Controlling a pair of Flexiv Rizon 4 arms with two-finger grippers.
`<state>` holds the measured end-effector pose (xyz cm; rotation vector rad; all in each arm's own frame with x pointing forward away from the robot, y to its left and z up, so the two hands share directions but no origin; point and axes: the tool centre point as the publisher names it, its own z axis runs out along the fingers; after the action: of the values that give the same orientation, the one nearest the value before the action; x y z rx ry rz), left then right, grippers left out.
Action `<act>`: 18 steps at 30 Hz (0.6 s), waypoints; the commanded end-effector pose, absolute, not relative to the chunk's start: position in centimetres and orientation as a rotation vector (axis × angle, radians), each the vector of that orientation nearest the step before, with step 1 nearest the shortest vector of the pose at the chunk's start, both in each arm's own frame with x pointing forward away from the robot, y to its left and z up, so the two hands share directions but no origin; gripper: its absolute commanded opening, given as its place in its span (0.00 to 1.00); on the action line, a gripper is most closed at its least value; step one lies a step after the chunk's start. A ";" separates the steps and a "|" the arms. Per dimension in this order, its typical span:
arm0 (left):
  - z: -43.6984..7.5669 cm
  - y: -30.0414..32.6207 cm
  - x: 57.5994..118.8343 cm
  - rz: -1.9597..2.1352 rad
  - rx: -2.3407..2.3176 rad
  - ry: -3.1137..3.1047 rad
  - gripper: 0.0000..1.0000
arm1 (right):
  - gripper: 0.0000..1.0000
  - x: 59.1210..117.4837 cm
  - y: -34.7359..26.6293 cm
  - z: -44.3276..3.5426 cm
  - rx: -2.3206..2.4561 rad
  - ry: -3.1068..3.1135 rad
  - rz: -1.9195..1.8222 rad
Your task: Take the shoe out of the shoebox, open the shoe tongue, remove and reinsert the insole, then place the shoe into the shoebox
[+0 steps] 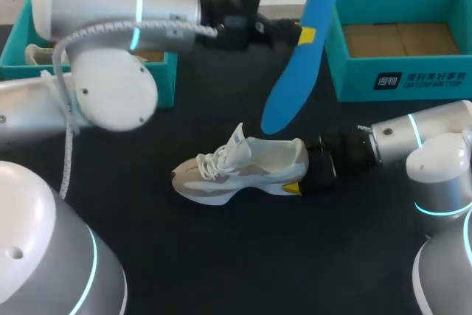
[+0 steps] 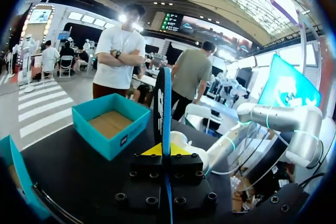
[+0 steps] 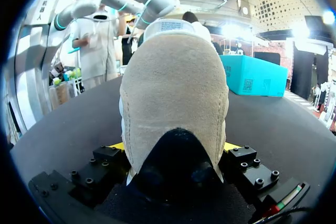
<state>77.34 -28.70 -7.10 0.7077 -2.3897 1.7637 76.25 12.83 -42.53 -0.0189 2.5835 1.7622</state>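
Observation:
A white and beige sneaker (image 1: 236, 171) stands on its sole in the middle of the black table, toe pointing left. My right gripper (image 1: 302, 169) is shut on its heel, and in the right wrist view the heel (image 3: 176, 93) fills the space between the fingers. My left gripper (image 1: 304, 35) hangs above the table, shut on the blue insole (image 1: 295, 64), which slants down toward the sneaker. In the left wrist view the insole (image 2: 164, 108) stands edge-on between the closed fingers of the left gripper (image 2: 164, 150).
An open teal shoebox (image 1: 383, 82) sits at the back right, with brown cardboard showing inside. A second teal tray (image 1: 15, 49) lies at the back left, partly hidden by my left arm. Bare table lies in front of the sneaker.

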 end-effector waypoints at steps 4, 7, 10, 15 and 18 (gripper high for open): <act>-5.4 -25.4 78.3 1.627 -0.056 -1.729 0.00 | 0.00 76.3 13.2 -42.9 -0.017 2.585 1.757; -4.8 -24.6 78.5 1.636 -0.116 -1.662 0.00 | 0.00 76.3 13.2 -42.9 -0.017 2.585 1.757; -4.5 -24.0 78.9 1.639 -0.155 -1.602 0.00 | 0.00 76.3 13.2 -42.9 -0.017 2.585 1.757; -4.1 -23.4 79.6 1.665 -0.137 -1.540 0.00 | 0.00 76.3 13.2 -42.9 -0.017 2.585 1.757; -3.9 -23.3 79.7 1.712 -0.084 -1.543 0.00 | 0.00 76.3 13.2 -42.9 -0.017 2.585 1.757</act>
<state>79.44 -23.30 -3.39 0.3545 -1.9099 1.8023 76.25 12.82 -42.52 -0.0189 2.5836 1.7622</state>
